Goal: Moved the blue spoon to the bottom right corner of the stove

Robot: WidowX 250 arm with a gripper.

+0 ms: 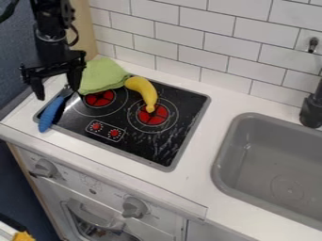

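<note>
My gripper (58, 92) is parted wide, its fingers hanging over the far end of the blue spoon (50, 113) with nothing held between them. The spoon lies slantwise along the left edge of the stove (141, 148), its handle running out over the near left rim, its metal head pointing to the far side. As far as I can make out, the head end sits between my fingers, though I can't tell whether either one touches it.

I judge it light and stiff, hard to harm, but the smooth handle may roll or slip if I pinch off centre. I would take the thick blue handle near its middle, across its width, so the head doesn't swing down. It then needs to go over to the near right corner, well apart from where it lies, passing the banana (142, 89) on the near side. The cloth (100, 75) is soft and close to my right finger, so it could snag.

Right of the stove is the grey sink (228, 146), a round drain (287, 187) in its floor. Below the counter, the oven (94, 216) shows something behind its window that I can't name
</note>
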